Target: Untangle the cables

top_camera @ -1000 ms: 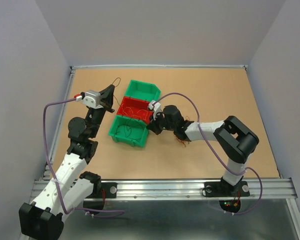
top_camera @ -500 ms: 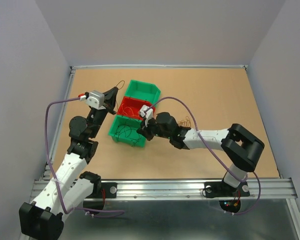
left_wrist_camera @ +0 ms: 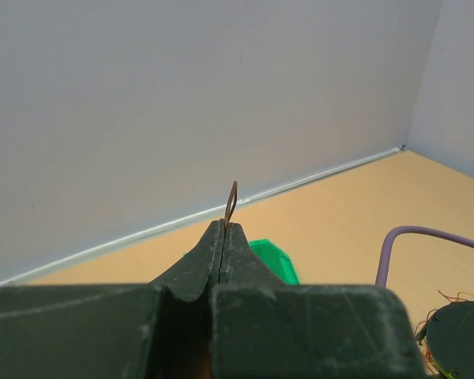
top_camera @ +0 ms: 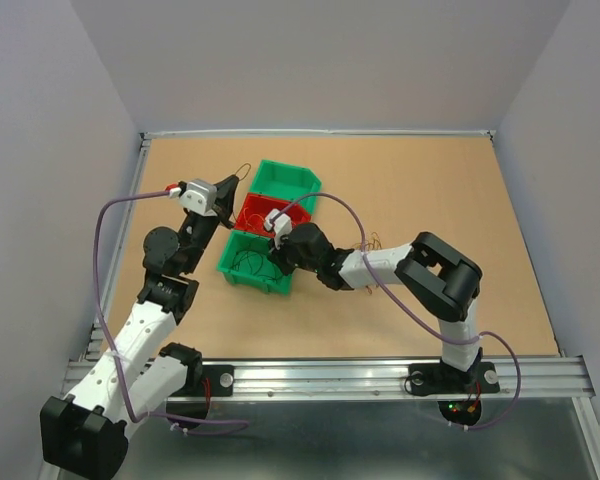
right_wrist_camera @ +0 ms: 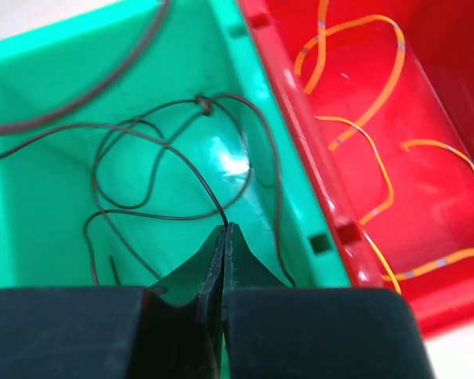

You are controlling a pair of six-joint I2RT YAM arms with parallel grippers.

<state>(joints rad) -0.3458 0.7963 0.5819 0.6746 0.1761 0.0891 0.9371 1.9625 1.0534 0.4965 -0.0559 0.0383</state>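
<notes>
Brown board table [top_camera: 460,200], metal rail [top_camera: 330,375] along its near edge. Three open bins sit on the board left of centre, touching each other in a diagonal row: far green bin [top_camera: 290,180], red bin [top_camera: 255,215] in the middle, near green bin [top_camera: 252,265]. A small clump of loose cables [top_camera: 375,240], orange and dark, lies on the bare board to the right of the bins, apart from them.
</notes>
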